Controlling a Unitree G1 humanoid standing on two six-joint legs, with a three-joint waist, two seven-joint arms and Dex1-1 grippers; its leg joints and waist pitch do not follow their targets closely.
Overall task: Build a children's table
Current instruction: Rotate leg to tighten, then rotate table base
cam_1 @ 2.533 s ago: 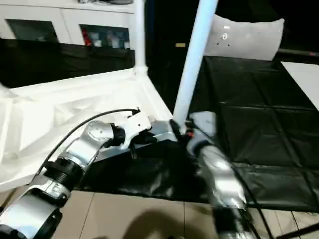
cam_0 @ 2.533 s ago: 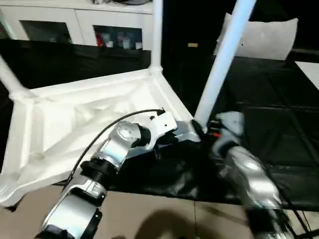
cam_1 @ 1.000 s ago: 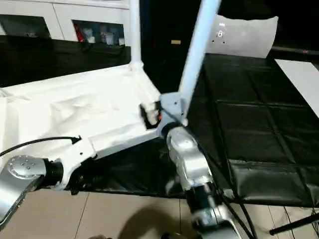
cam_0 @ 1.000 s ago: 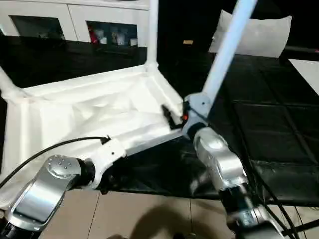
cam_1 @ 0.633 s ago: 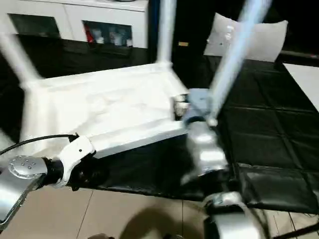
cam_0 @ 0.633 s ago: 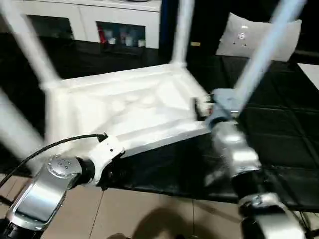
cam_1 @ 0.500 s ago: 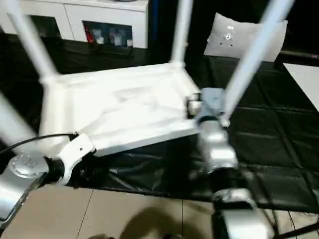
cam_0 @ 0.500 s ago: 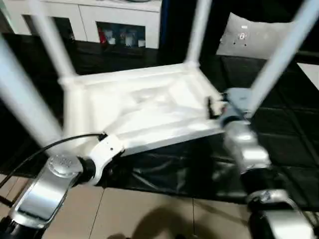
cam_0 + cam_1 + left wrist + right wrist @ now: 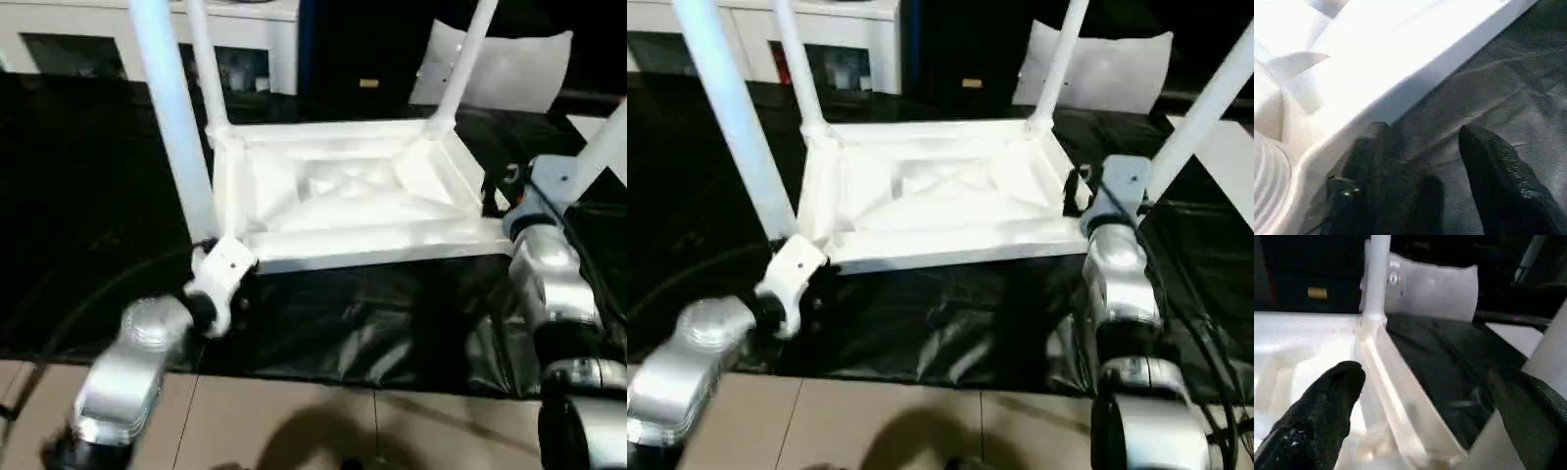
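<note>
The table (image 9: 343, 201) lies upside down on the black mat (image 9: 392, 333), ribbed underside up, all four legs standing in their corner sockets; it looks light, stiff and smooth, so likely slippery. The left gripper (image 9: 1420, 166) is open at the near left corner, holding nothing; the right gripper (image 9: 1420, 396) gapes wide, above the near right corner's rim. For turning it over, the rim near the corners seems the best hold; the long legs would lever.

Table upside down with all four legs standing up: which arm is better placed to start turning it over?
Right, probably. The right gripper stands open above the table top's side rim beside a corner leg. The left gripper sits over the black mat, off the rim.
</note>
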